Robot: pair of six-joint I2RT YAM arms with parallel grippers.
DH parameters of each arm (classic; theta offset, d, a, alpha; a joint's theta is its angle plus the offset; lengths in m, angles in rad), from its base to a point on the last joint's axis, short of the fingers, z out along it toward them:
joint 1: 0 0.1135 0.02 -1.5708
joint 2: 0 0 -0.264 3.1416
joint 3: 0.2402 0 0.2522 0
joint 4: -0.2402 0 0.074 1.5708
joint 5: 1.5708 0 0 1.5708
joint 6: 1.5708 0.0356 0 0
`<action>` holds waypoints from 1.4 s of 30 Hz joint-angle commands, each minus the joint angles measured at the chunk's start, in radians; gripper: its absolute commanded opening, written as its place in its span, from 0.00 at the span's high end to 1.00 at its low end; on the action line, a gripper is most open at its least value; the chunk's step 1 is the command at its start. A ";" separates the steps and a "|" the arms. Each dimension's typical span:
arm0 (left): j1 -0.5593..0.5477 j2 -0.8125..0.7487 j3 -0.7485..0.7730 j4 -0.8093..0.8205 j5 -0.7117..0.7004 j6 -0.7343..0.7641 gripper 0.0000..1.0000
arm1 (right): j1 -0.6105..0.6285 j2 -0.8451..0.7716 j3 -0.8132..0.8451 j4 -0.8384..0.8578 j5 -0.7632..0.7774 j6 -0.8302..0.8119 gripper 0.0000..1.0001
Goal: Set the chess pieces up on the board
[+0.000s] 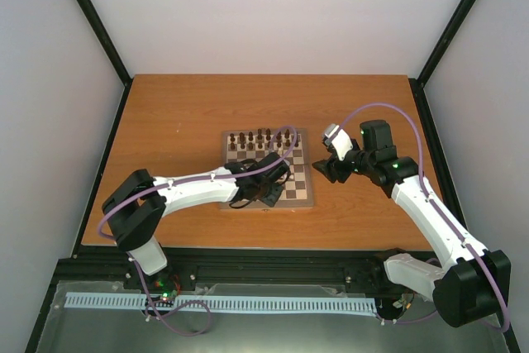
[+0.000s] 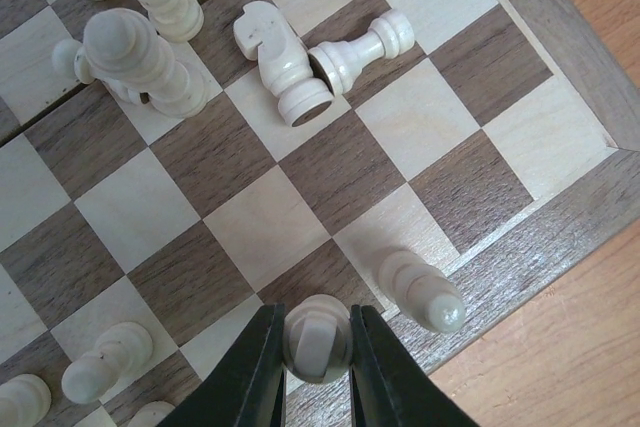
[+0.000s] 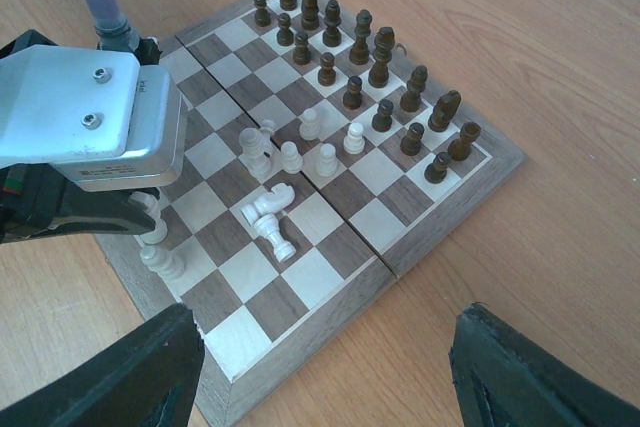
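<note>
At the near edge of the board (image 1: 302,192), the left fingers (image 2: 248,382) pinch a cream piece (image 2: 316,339) by its rounded head, right at the brown border; whether its base touches the wood is hard to tell from this angle. Just to its right a second cream piece (image 2: 424,293) stands on the near row, short of the corner, and a few more cream pieces (image 2: 104,359) stand along that row to the left. Towards the middle, a cream knight (image 2: 281,57) and a slim cream piece (image 2: 362,45) lie tipped on their sides, touching each other, with a loose cluster of upright cream pieces (image 3: 290,157) just beyond them. The dark pieces (image 3: 380,55) stand in two rows along the far side. Just off the board's right edge, above the bare counter (image 1: 165,113), the right fingers (image 3: 140,377) hang spread wide, gripping nothing
</note>
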 commanded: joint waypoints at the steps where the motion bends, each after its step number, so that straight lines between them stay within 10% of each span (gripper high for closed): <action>1: -0.014 0.023 0.042 0.015 0.000 -0.014 0.88 | -0.007 0.002 -0.004 0.002 -0.018 -0.010 0.31; 23: 0.004 -0.202 0.202 -0.234 -0.103 -0.010 0.64 | -0.007 -0.005 -0.001 -0.005 -0.023 -0.011 0.31; 42: 0.131 0.164 0.436 -0.316 -0.017 -0.018 0.66 | -0.009 -0.022 0.004 -0.015 -0.039 -0.015 0.31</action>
